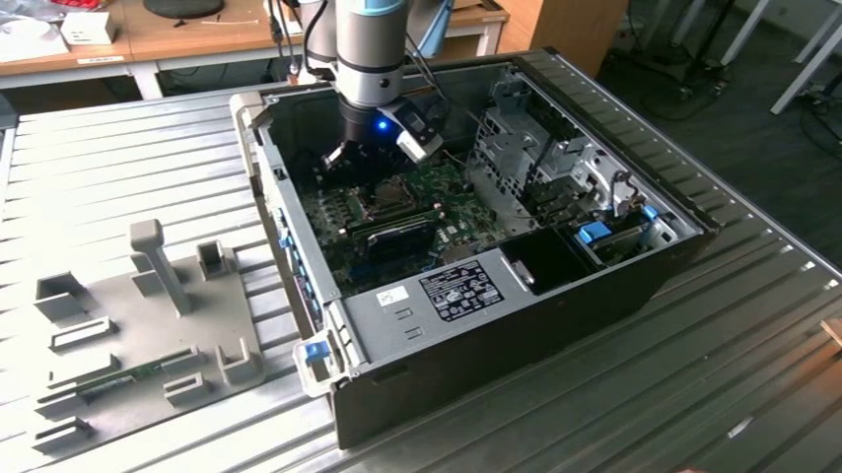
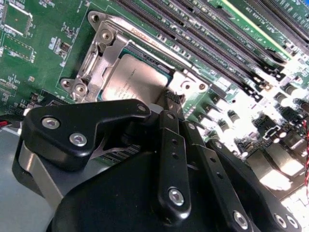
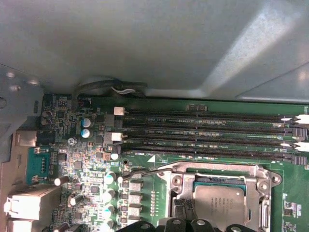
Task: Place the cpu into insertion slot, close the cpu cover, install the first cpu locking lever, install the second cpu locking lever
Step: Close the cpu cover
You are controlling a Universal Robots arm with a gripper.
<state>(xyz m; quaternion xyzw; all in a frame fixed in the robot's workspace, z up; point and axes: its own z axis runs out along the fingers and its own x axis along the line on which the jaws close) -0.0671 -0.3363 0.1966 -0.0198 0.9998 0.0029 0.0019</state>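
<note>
The cpu [image 2: 137, 82] lay seated in the insertion slot [image 1: 390, 194], with the cpu cover [image 2: 102, 55] down around it as a silvery frame. In the second wrist view, the gripper [image 2: 170, 102] hung just above the chip's edge; its jaws appeared pressed together and held nothing. In the exterior view, the arm [image 1: 362, 59] reached straight down into the open computer case [image 1: 526, 325] lying on the ribbed metal surface [image 1: 132, 148]. A thin wire locking lever [image 3: 140, 172] ran beside the socket, near the memory slots [image 3: 203, 130]. The black linkage hid part of the socket, so the lever's latch could not be made out.
</note>
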